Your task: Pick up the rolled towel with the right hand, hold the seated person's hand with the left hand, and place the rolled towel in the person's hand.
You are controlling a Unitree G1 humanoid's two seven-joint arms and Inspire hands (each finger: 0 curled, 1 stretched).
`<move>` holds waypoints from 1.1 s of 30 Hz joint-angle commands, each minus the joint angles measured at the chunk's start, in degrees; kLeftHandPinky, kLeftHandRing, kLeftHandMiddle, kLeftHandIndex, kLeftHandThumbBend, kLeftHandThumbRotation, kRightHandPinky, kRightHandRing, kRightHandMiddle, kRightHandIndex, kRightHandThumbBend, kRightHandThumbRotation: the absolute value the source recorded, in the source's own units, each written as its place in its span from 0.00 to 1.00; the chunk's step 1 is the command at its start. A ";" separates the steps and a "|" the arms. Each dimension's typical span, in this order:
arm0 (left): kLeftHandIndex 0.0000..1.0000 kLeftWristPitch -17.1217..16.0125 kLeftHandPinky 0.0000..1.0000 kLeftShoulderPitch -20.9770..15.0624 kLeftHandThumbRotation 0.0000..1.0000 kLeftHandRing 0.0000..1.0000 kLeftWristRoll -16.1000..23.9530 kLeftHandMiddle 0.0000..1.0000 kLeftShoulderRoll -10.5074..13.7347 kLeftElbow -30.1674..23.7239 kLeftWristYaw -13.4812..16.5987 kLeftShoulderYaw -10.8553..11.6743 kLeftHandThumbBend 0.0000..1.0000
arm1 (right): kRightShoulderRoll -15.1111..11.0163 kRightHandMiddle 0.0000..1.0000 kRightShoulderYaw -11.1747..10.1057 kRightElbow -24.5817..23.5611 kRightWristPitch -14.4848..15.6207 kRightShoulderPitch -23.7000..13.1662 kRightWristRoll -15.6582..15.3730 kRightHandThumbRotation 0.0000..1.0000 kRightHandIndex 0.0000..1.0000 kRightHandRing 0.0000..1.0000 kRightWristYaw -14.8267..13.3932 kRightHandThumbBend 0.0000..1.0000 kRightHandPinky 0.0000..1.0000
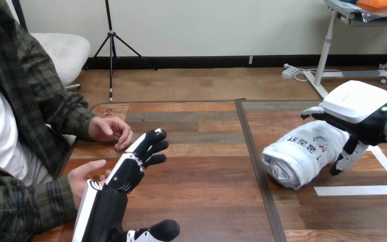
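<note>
The rolled white towel point(302, 156) lies on the table's right half, on its side. My right hand point(358, 108) hovers over its right end. Its fingers point(312, 111) reach past the towel's far side and its thumb point(345, 159) hangs down at the near right side, not closed on the roll. My left hand point(131, 169) stretches forward at the left with straight fingers, palm turned away from the person. The person's nearer hand point(83, 176) rests open just left of it, touching or nearly touching its back. The person's farther hand point(111, 131) is to the left of my fingertips.
A dark seam point(254, 151) runs down the wooden table between its two halves. White tape lines point(360, 190) mark the right half near the towel. The person sits at the left edge.
</note>
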 commanded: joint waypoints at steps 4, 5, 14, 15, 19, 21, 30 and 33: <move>0.86 -0.80 0.76 0.77 0.69 0.84 -0.44 0.88 -0.20 -3.88 0.57 -1.66 1.00 | 2.80 0.80 -0.06 0.69 2.11 -3.66 1.50 0.34 0.86 0.82 -0.86 1.00 0.73; 0.86 -0.81 0.76 0.88 0.69 0.84 -0.46 0.88 -0.12 -4.01 0.60 -1.74 1.00 | 2.89 0.79 -0.05 0.74 2.32 -3.59 1.52 0.34 0.85 0.81 -0.86 1.00 0.73; 0.86 -0.95 0.76 2.41 0.68 0.85 -0.55 0.88 0.51 -6.05 0.90 -2.31 1.00 | 4.42 0.79 0.59 1.54 4.97 -2.08 1.12 0.33 0.86 0.80 -1.02 1.00 0.73; 0.86 -1.25 0.76 2.59 0.68 0.85 -0.20 0.88 0.54 -6.22 1.04 -2.08 1.00 | 4.70 0.80 0.60 1.66 5.42 -1.75 1.16 0.34 0.87 0.81 -0.82 1.00 0.73; 0.86 -1.66 0.76 3.38 0.68 0.85 0.23 0.88 0.70 -7.06 1.40 -1.88 1.00 | 5.36 0.81 0.27 1.94 6.04 -0.74 1.74 0.39 0.88 0.82 -0.35 1.00 0.75; 0.86 -1.90 0.76 3.75 0.68 0.85 0.18 0.88 0.93 -7.54 1.48 -2.02 1.00 | 5.73 0.81 0.22 2.09 6.54 -0.16 1.87 0.41 0.88 0.83 -0.23 1.00 0.75; 0.86 -2.83 0.76 6.20 0.67 0.85 1.19 0.88 1.76 -10.60 2.25 -1.51 1.00 | 7.37 0.87 -0.02 2.52 8.36 2.26 2.66 0.59 0.95 0.89 0.03 1.00 0.83; 0.86 -2.73 0.76 6.91 0.66 0.85 -0.29 0.88 2.62 -11.46 2.06 -2.58 1.00 | 7.94 0.88 -0.05 2.56 8.82 2.95 3.05 0.65 0.96 0.91 -0.09 1.00 0.85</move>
